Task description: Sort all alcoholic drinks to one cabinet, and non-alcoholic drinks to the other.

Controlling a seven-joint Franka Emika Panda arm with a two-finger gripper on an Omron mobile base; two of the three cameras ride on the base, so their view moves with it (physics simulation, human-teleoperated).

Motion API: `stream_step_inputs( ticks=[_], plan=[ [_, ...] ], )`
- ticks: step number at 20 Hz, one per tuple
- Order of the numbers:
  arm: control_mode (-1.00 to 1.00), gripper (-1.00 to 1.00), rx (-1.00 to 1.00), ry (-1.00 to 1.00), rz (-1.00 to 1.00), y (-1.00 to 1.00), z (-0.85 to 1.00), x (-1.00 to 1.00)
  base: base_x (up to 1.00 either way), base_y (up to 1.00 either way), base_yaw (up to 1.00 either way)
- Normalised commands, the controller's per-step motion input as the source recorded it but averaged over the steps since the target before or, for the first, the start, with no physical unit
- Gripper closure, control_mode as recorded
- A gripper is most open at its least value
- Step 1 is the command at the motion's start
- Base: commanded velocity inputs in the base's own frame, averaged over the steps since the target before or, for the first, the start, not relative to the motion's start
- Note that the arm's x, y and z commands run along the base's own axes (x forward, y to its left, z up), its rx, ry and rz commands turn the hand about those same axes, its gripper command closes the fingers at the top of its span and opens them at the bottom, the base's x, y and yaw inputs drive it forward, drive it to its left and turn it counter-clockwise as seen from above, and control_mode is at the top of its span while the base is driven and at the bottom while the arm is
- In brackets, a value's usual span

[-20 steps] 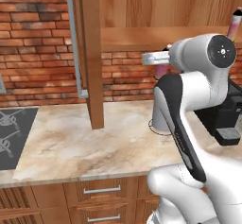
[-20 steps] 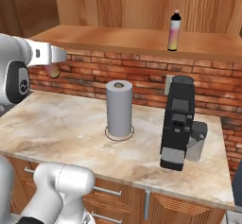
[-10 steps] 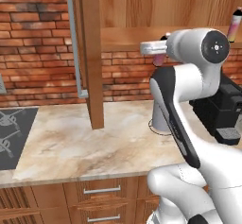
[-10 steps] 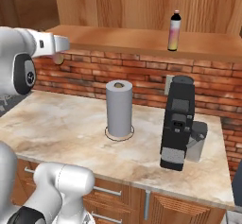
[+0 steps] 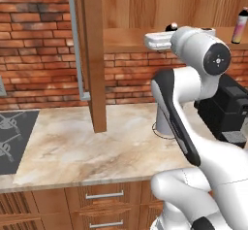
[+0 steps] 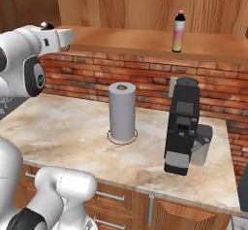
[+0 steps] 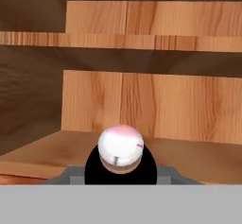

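A: Going left to right over the left base view, what is showing?

B: The open cabinet door (image 5: 93, 54) is hanging down at the left with its silver bar handle (image 5: 77, 40). Right of it the arm's white hand is reaching level over the wide cabinet's shelf floor (image 5: 131, 39). Far right, a pink bottle (image 5: 238, 26) with a black cap is standing upright on that same shelf.

A: And where is the other bottle sitting relative to the gripper?

B: Along the hand view, a second pink bottle (image 7: 121, 158) is sitting right at the gripper (image 7: 121, 173), seen end-on, its rounded white-and-pink cap above a black round part, between the finger tips. The gripper is gripping it, part-closed around it.

A: And from the right side?

B: The hand is coming in at the left over the shelf edge, a grey paper towel roll (image 6: 121, 111) is standing on the counter (image 6: 68, 127), then a black coffee machine (image 6: 182, 125), with the standing pink bottle up on the shelf above it.
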Motion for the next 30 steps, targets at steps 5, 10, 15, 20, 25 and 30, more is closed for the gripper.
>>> stream_step_inputs(
  ticks=[5,10,15,20,25,30],
  plan=[
    [-1.00,1.00,0.00,0.01,-0.05,-0.02,0.16,0.60,0.00,0.00,0.00],
    [-1.00,1.00,0.00,0.05,-0.06,0.00,0.01,0.68,0.00,0.00,0.00],
    [-1.00,1.00,0.00,0.08,-0.05,-0.07,0.00,0.55,0.00,0.00,0.00],
    [-1.00,1.00,0.07,0.17,-0.04,-0.16,0.00,0.31,0.00,0.00,0.00],
    [-1.00,1.00,0.06,0.08,-0.01,-0.23,-0.10,0.23,0.00,0.00,0.00],
    [-1.00,1.00,0.00,0.00,-0.03,-0.17,-0.05,0.45,0.00,0.00,0.00]
  ],
)
